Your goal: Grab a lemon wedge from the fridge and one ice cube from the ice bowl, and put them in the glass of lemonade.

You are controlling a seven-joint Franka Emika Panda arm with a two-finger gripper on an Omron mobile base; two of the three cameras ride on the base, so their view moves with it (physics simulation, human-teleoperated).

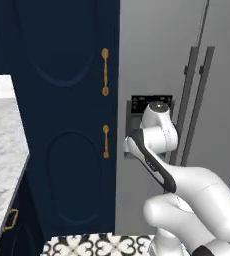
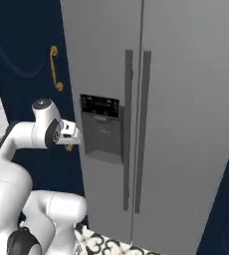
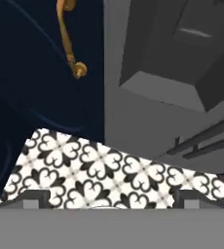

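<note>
Tool [image 3: 109, 199] hangs open over patterned floor [image 3: 104, 170], beside closed fridge [image 3: 148, 112].

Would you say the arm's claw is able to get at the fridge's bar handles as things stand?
Probably yes: the fridge is shut, its bar handles stand bare, and nothing lies between them and the claw, which hangs open beside the dispenser panel.

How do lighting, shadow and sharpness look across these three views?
Left base view: flat, even light on the fridge, no glare, slightly soft edges. Right base view: the dispenser panel recess is shaded darker, and the bar handles read crisply. Hand view: the fridge is much darker, the patterned floor bright, and the gripper fingertips dim and low.
</note>
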